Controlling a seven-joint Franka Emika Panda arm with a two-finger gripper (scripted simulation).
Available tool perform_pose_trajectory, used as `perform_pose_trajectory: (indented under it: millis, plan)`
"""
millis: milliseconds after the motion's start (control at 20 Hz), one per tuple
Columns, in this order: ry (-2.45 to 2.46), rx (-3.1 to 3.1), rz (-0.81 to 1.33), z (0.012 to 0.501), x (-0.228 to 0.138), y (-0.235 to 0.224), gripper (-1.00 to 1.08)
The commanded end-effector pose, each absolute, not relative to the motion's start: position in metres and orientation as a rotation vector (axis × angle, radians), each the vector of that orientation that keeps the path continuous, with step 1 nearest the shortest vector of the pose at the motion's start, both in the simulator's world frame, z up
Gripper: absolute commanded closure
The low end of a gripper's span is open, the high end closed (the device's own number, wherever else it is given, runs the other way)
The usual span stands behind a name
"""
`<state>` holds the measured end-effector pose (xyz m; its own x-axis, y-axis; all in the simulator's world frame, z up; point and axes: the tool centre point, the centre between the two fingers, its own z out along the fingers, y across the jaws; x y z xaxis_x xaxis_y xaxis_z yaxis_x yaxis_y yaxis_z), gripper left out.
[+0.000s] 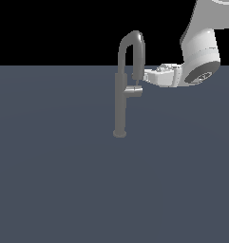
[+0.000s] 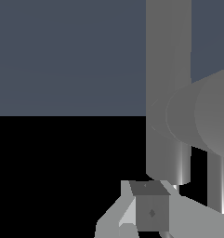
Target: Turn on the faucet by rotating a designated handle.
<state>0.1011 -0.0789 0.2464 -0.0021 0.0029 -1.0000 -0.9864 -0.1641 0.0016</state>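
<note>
Grey-blue ground plane (image 1: 54, 180) fills the lower three quarters of the exterior view; black void above. Nothing else stands on it but the faucet.

White robot arm (image 1: 200, 47) enters from the upper right of the frame, last link bent so the hand lies roughly level and points toward the frame's left. My reading: a sideways approach, chosen because the target juts out of the post's side, not its top.

The faucet (image 1: 119, 102) stands upright just above frame centre, small round base on the ground, straight post, inverted-U spout arching over to the right and ending in a downturned tip. In the wrist view the post (image 2: 168, 69) runs as a broad vertical band right of centre, very close to the camera.

The handle (image 1: 134, 90) is a short grey stub off the post's right side, below the spout tip, in the lower part of the frame's upper half. Wrist view shows it as a fat rounded cylinder (image 2: 201, 114) at the right edge, with a thin pin hanging beneath.

The gripper (image 1: 147, 76) sits just right of the spout tip and slightly above the handle; fingertips near the stub, contact not clear. Wrist view shows one dark finger pad (image 2: 151, 211) at the bottom centre; the other finger is not distinct. Whether the fingers are apart or together I cannot tell.

Judgement: the hand is placed to press on the pin or stub and swing it about the post; turning appears not yet begun.
</note>
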Motion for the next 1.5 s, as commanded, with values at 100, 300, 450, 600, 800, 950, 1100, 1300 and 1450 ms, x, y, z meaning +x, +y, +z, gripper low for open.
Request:
perform_pose_trajectory:
  millis: [100, 300, 450, 600, 800, 950, 1100, 1300, 1450]
  plan:
    - [1.123, -1.333, 1.329, 0.249, 0.101, -0.078, 1.08]
    - [1.123, -1.333, 1.329, 0.249, 0.101, -0.078, 1.08]
    - [1.123, -1.333, 1.329, 0.251, 0.096, -0.079, 1.08]
    - [1.123, -1.333, 1.329, 0.253, 0.091, -0.08, 1.08]
    - [1.123, -1.333, 1.329, 0.256, 0.084, -0.081, 1.08]
    - [1.123, -1.333, 1.329, 0.258, 0.079, -0.082, 1.08]
    - [1.123, -1.333, 1.329, 0.26, 0.075, -0.083, 1.08]
    - [1.125, -1.331, 1.327, 0.258, 0.071, -0.083, 1.08]
    - [1.125, -1.331, 1.328, 0.258, 0.065, -0.084, 1.08]
